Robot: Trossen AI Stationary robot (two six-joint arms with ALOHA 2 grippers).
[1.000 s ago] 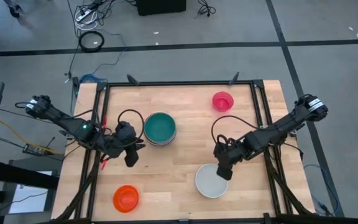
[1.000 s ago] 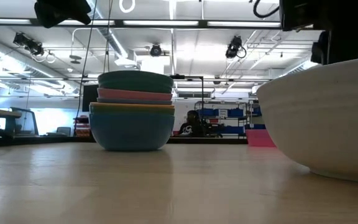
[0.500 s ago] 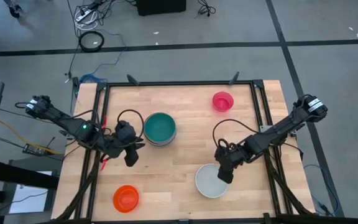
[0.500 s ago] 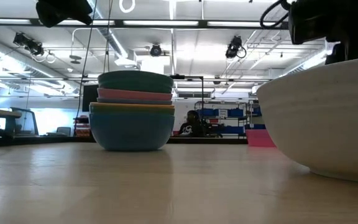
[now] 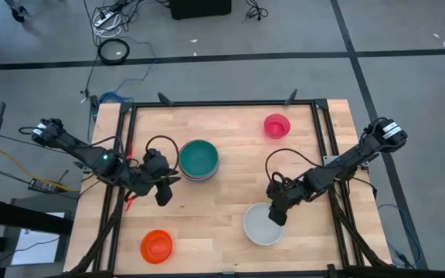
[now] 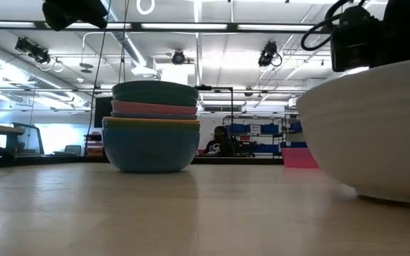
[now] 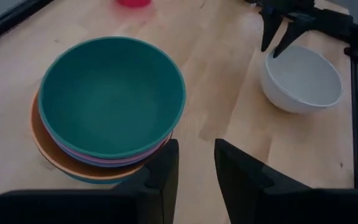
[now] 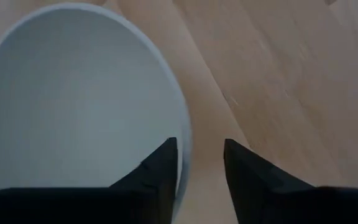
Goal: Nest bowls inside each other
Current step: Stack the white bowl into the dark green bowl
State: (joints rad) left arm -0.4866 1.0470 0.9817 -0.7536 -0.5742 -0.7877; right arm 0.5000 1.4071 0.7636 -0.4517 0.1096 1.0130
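Right gripper [image 5: 276, 217] at far rim of white bowl [image 5: 263, 225], fingers astride wall: one inside [image 8: 160, 168], one outside [image 8: 244, 171], gap narrow, rim between them (contact not clear). Bowl upright, mouth up, front right of table [image 5: 222, 131]. Left gripper [image 5: 163, 195] hangs just beside stack, jaws slightly apart, holding nothing. Stack of nested bowls [image 5: 199, 161] mid-table, teal bowl [image 7: 112, 93] on top, mouth up. Magenta bowl [image 5: 276, 125] far right; red-orange bowl [image 5: 157, 245] front left.
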